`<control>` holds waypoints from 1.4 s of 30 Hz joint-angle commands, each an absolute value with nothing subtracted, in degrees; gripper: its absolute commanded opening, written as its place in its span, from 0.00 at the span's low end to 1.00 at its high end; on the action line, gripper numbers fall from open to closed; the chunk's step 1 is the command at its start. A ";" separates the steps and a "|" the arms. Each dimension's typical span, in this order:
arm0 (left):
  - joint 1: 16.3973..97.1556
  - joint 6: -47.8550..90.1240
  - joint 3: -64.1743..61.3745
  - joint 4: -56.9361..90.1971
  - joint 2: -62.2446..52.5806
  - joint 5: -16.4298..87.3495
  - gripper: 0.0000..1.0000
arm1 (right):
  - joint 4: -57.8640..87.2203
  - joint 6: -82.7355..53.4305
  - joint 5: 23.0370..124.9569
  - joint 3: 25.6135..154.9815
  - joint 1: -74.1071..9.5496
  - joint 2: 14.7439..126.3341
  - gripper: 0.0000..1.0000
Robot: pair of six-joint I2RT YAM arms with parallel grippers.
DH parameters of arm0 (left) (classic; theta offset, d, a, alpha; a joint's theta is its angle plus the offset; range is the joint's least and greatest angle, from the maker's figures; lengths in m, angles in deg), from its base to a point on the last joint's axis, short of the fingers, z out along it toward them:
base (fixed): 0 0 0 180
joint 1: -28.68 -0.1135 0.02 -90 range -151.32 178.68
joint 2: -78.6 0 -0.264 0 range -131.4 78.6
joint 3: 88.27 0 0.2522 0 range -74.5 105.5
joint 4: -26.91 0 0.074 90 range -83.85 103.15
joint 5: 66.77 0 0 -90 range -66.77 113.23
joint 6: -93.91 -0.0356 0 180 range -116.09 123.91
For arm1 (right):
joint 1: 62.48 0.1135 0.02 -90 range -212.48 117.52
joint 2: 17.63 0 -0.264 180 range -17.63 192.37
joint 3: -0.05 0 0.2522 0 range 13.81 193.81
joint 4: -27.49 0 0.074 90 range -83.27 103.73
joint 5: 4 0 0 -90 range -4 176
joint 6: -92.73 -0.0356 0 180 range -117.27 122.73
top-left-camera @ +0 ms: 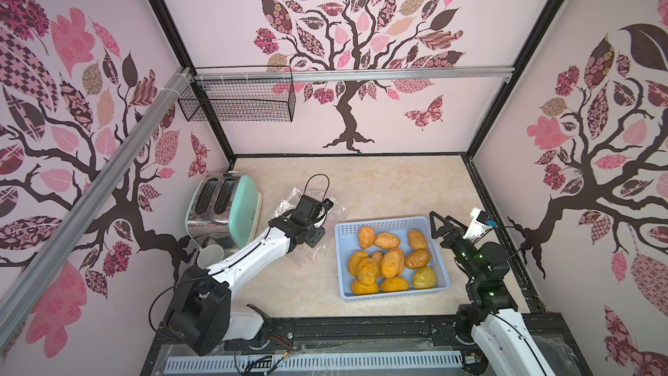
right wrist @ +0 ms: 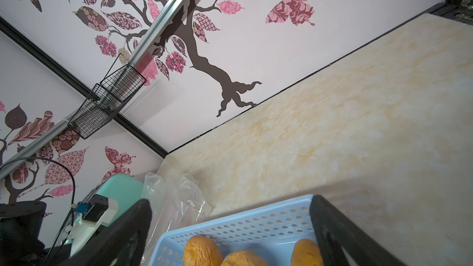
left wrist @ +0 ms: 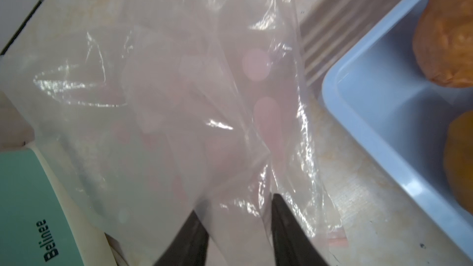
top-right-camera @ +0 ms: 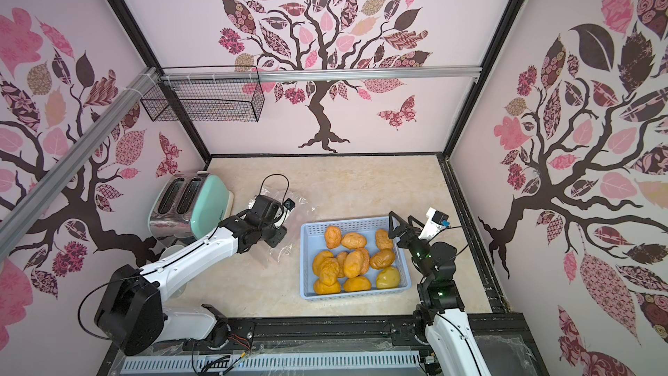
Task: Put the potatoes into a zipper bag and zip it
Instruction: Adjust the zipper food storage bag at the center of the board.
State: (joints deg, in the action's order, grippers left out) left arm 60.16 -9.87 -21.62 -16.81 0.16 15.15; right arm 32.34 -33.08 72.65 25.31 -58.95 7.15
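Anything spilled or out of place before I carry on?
Nothing spilled: all potatoes sit in the basket. The bag lies crumpled, not flat, beside the toaster. One potato is yellow-green, unlike the orange rest.

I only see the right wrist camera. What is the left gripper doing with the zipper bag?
Observer: In the left wrist view, the fingers of the left gripper flank a fold of the zipper bag; whether they pinch it, I cannot tell.
Operator: Are all the potatoes orange?
Observer: No. In a top view, one yellow-green potato lies in the near right corner of the basket.
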 commanded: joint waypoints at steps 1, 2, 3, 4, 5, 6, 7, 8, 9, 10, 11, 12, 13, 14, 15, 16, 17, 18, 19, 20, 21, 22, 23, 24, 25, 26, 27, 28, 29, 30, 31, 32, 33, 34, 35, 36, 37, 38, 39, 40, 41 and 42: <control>60.05 -5.20 -18.72 -9.39 -0.41 19.01 0.09 | 31.65 -32.27 73.93 25.59 -59.25 6.22 1.00; 60.03 -4.27 -18.00 -8.57 -0.80 17.05 0.00 | 31.07 -32.16 74.33 25.69 -59.24 6.17 0.99; 59.91 -3.53 -17.06 -7.87 -1.27 15.35 0.00 | 31.09 -32.10 74.48 25.67 -59.23 6.02 0.99; 59.80 -3.00 -16.03 -7.76 -1.92 14.76 0.00 | 31.20 -32.16 74.44 25.59 -59.30 5.95 0.99; 59.72 -2.57 -14.66 -7.77 -2.90 14.78 0.00 | 31.32 -32.13 74.39 25.50 -59.28 5.88 1.00; 59.75 -2.02 -12.97 -8.19 -4.19 15.04 0.00 | 31.34 -32.07 74.39 25.53 -59.26 5.82 0.99; 59.73 -1.09 -11.16 -8.88 -5.45 15.01 0.00 | 31.31 -32.08 74.32 25.60 -59.25 5.83 0.99; 59.70 0.66 -8.86 -9.77 -7.12 14.14 0.00 | 31.37 -32.11 74.31 25.63 -59.26 5.84 0.99; 59.75 2.34 -6.23 -11.15 -8.84 13.26 0.00 | 31.31 -32.14 74.21 25.58 -59.24 5.84 0.99; 59.71 3.64 -4.27 -12.30 -10.44 12.84 0.00 | 31.34 -32.07 74.21 25.66 -59.24 5.75 1.00; 59.77 5.17 -2.08 -13.49 -12.17 12.60 0.00 | 31.24 -32.03 74.35 25.55 -59.30 5.69 0.99; 59.73 5.93 0.06 -14.68 -13.97 12.89 0.00 | 31.22 -32.07 74.41 25.64 -59.28 5.73 0.99; 59.75 6.17 1.68 -15.56 -15.30 13.34 0.00 | 31.14 -32.02 74.40 25.59 -59.31 5.71 1.00; 59.76 6.42 3.24 -16.18 -16.66 13.86 0.00 | 31.21 -32.06 74.37 25.50 -59.30 5.80 0.99; 59.71 6.22 4.52 -16.37 -17.74 14.06 0.12 | 31.22 -32.06 74.37 25.58 -59.26 5.82 0.99; 59.74 6.14 5.55 -16.43 -18.60 13.71 0.24 | 31.31 -32.01 74.39 25.50 -59.25 5.88 0.99; 59.73 5.80 6.74 -16.89 -19.38 13.57 0.36 | 31.35 -32.06 74.24 25.50 -59.28 5.99 0.99; 59.75 5.26 8.52 -17.99 -19.96 13.51 0.47 | 31.31 -32.02 74.22 25.50 -59.25 6.09 0.99; 59.78 4.89 10.01 -19.25 -20.26 12.91 0.54 | 31.37 -32.07 74.22 25.50 -59.27 6.17 1.00; 59.72 4.33 11.43 -20.75 -20.15 11.93 0.60 | 31.39 -32.05 74.23 25.54 -59.23 6.28 1.00; 59.78 3.46 12.29 -22.25 -19.65 11.01 0.67 | 31.39 -32.03 74.18 25.48 -59.31 6.28 1.00; 59.75 2.50 12.51 -23.10 -18.63 10.25 0.72 | 31.46 -32.11 74.10 25.51 -59.31 6.39 0.99; 59.73 0.92 12.28 -23.63 -17.14 9.36 0.75 | 31.69 -32.13 73.86 25.53 -59.29 6.49 0.99; 59.82 -0.43 12.04 -24.47 -15.00 8.23 0.77 | 31.88 -32.18 73.51 25.49 -59.28 6.65 1.00; 59.79 -2.13 11.77 -25.48 -13.11 8.25 0.77 | 32.07 -32.19 73.36 25.51 -59.26 6.73 0.99; 59.99 -4.84 11.20 -26.88 -10.77 8.77 0.77 | 32.14 -32.40 73.19 25.47 -59.30 6.85 0.99; 60.45 -8.05 10.39 -29.27 -8.33 9.13 0.77 | 32.31 -32.46 72.91 25.41 -59.25 6.92 1.00; 60.85 -11.34 9.23 -31.53 -6.37 9.72 0.77 | 32.52 -32.65 72.71 25.41 -59.23 7.05 0.99; 61.88 -16.26 6.97 -34.07 -3.93 9.80 0.77 | 32.71 -32.64 72.51 25.42 -59.31 7.13 1.00; 63.35 -21.66 4.10 -36.38 -1.38 8.76 0.77 | 32.65 -32.57 72.36 25.49 -59.27 7.05 1.00; 64.94 -26.20 0.92 -38.76 0.36 7.35 0.77 | 32.47 -32.52 72.29 25.50 -59.23 6.93 0.99; 66.77 -31.13 -2.83 -41.16 2.24 5.64 0.76 | 32.62 -32.59 72.37 25.40 -59.24 6.64 0.99; 68.02 -34.59 -6.84 -42.67 4.16 3.49 0.76 | 32.97 -32.81 72.46 25.04 -59.26 6.53 0.99; 68.58 -36.20 -10.31 -43.15 5.39 1.47 0.76 | 33.22 -32.91 72.46 24.87 -59.25 6.37 1.00; 68.67 -37.62 -13.68 -43.41 6.24 -0.29 0.76 | 33.50 -33.02 72.46 24.78 -59.30 6.50 0.99; 68.67 -39.21 -17.21 -42.38 7.26 -1.87 0.76 | 33.50 -33.00 72.33 24.88 -59.29 6.66 1.00; 68.68 -41.02 -20.28 -40.56 8.27 -2.88 0.76 | 33.50 -33.03 72.18 24.97 -59.28 6.84 0.99; 68.71 -42.70 -23.30 -38.66 9.43 -3.00 0.76 | 33.62 -33.08 72.01 24.95 -59.30 7.02 0.99; 68.75 -43.82 -25.53 -36.96 10.14 -2.97 0.76 | 33.84 -33.14 71.87 24.86 -59.27 7.27 1.00; 68.73 -44.62 -27.22 -35.32 10.22 -3.21 0.77 | 33.98 -33.24 71.76 24.83 -59.27 7.48 0.99; 68.70 -45.56 -28.73 -32.80 10.19 -3.53 0.78 | 34.11 -33.32 71.68 24.87 -59.30 7.72 0.99; 68.62 -46.00 -30.06 -29.48 9.74 -3.91 0.79 | 34.14 -33.32 71.46 24.92 -59.26 7.93 1.00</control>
